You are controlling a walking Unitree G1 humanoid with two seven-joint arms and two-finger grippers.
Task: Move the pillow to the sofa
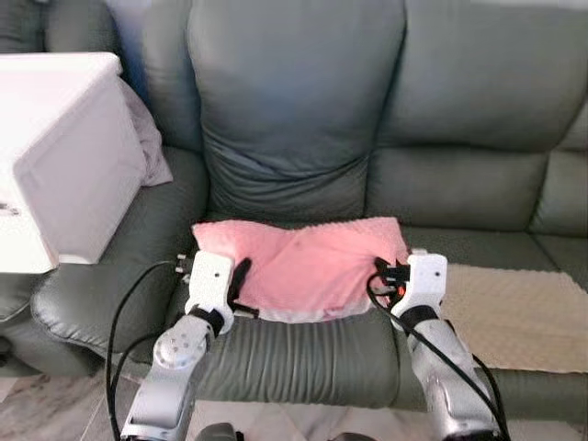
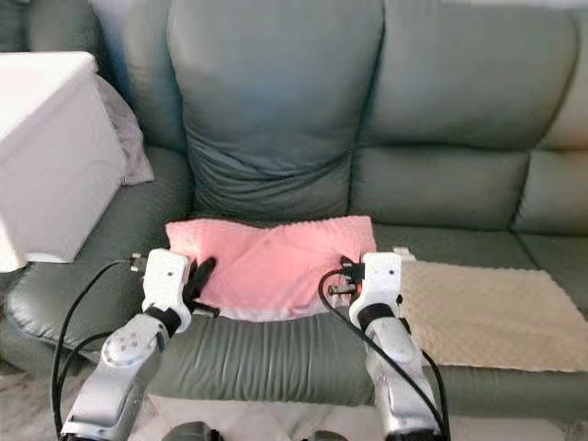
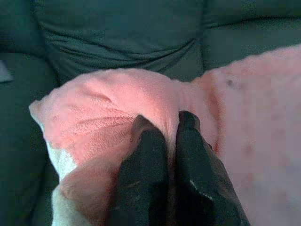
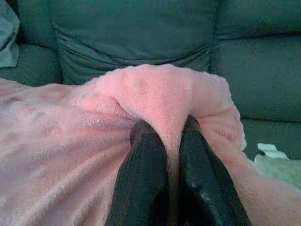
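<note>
Both grippers reach over the sofa's (image 1: 303,354) near seat edge: the left gripper (image 3: 164,123) pinches a fold at the left end of the pink pillow (image 1: 308,266), the right gripper (image 4: 165,128) pinches a fold at its right end. That pillow is held above the seat, a beige mat (image 1: 514,317) to its right, a white box (image 1: 60,156) far left

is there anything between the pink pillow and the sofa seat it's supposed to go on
Nothing visible: the pink pillow is still held above the sofa seat, pinched at its ends by the left gripper and right gripper.
</note>
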